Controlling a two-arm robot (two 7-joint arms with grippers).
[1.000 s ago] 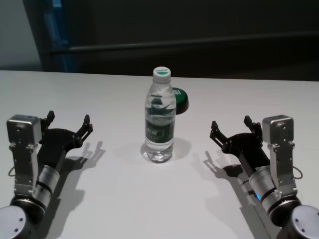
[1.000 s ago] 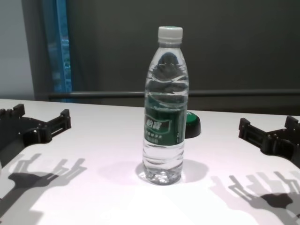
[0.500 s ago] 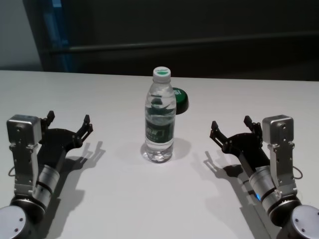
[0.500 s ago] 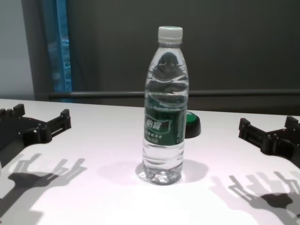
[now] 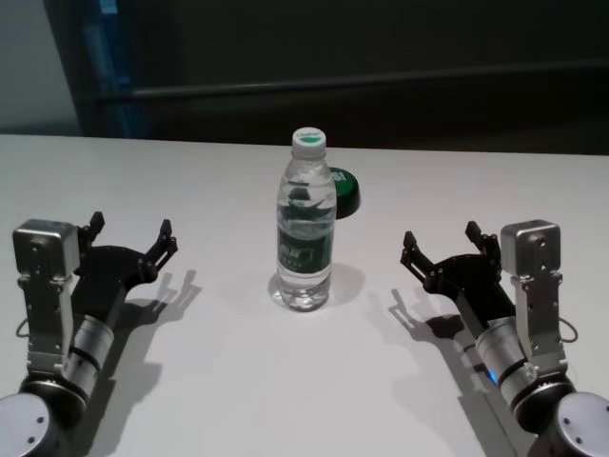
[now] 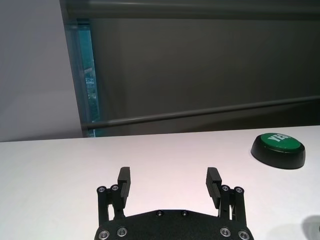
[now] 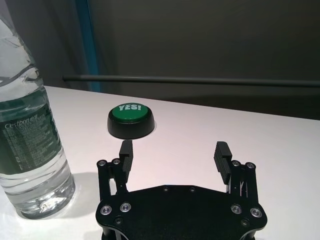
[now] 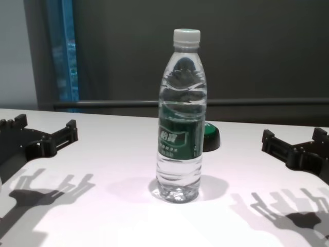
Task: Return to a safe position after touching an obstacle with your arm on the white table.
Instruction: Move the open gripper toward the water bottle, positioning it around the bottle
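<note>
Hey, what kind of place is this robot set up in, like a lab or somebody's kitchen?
Probably a lab or demo room, not a kitchen. The white table holds only a water bottle and a green "YES!" button, set between the open left gripper and right gripper.

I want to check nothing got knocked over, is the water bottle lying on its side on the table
No, the water bottle stands upright on the white table, cap on top, between both open grippers.
</note>
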